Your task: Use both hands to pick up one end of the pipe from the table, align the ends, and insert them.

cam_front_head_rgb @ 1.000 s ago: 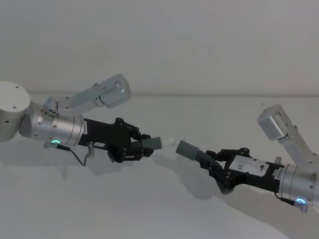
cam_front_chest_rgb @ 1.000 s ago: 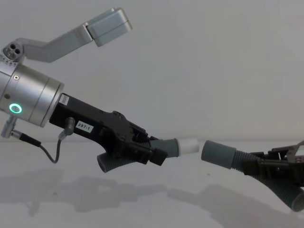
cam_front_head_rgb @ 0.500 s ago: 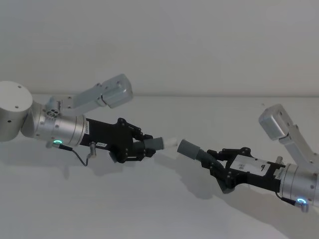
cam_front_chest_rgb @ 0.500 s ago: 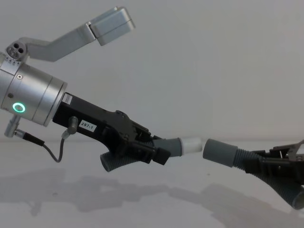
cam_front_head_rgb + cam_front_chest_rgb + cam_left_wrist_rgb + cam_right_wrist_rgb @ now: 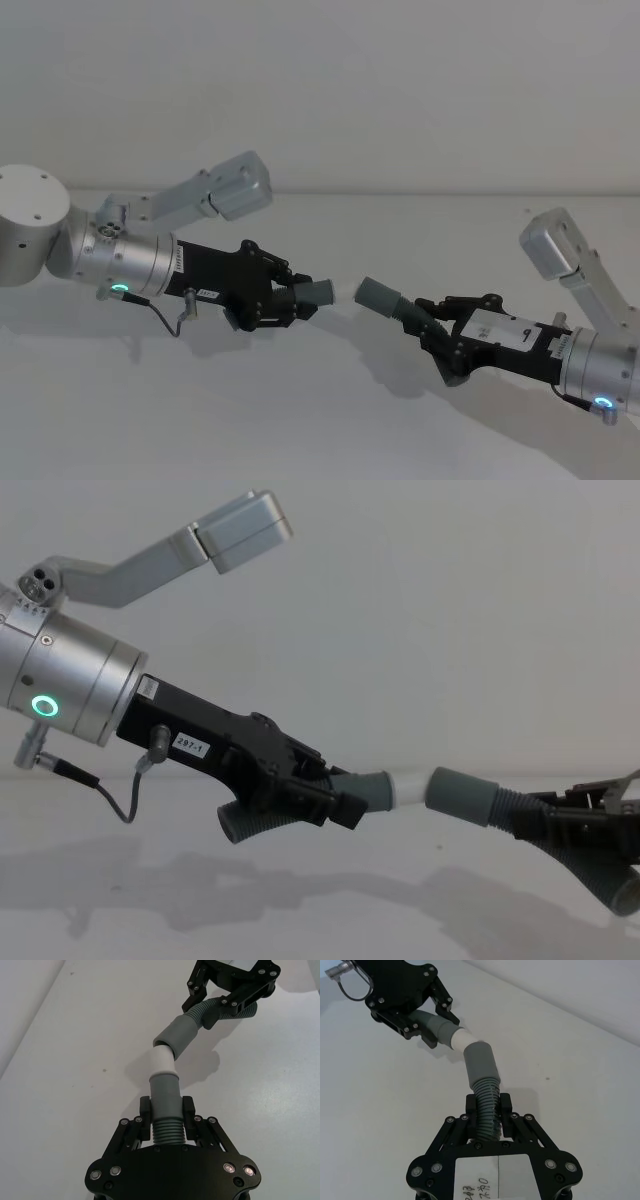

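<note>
Two black plastic grippers hold ribbed grey hose pieces above the matte white table (image 5: 300,420). Left gripper (image 5: 166,1119) clamps the lighter piece (image 5: 165,1110); its white tip (image 5: 162,1061) meets the darker socket (image 5: 177,1037), clamped beyond by the right gripper (image 5: 488,1110). Insertion depth is unclear.

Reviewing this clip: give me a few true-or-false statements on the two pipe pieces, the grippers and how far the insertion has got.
1. The left gripper is shut on the ribbed piece. True.
2. The right gripper is open and holds nothing. False: it is shut on the darker piece.
3. Both pieces lie on the table. False: both are held above it.
4. The white tip has reached the mouth of the socket. True.
5. The white tip is fully buried in the socket. False: most of it still shows.
</note>
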Robot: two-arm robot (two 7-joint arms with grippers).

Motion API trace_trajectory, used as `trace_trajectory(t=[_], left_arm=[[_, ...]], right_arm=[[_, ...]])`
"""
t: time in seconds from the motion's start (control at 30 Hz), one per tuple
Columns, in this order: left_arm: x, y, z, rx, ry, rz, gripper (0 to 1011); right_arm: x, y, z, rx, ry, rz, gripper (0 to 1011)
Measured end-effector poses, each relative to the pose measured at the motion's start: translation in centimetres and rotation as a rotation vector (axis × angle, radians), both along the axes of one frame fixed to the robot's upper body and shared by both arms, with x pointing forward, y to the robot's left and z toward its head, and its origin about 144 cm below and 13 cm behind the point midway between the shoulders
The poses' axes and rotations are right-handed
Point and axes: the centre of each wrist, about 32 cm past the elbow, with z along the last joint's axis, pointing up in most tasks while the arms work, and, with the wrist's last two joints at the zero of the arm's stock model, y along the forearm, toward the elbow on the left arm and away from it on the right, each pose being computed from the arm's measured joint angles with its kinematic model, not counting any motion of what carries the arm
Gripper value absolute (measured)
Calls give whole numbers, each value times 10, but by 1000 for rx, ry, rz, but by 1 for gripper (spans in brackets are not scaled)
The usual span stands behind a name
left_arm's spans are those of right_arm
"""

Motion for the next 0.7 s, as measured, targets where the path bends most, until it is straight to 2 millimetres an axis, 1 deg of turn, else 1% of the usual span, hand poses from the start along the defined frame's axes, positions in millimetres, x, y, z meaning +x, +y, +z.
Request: trace_trajectory(t=[0.7], left_arm=[[-3,-5,3,16,2,-25,365]], right_arm=[[-3,0,0,23,-11,43,263]])
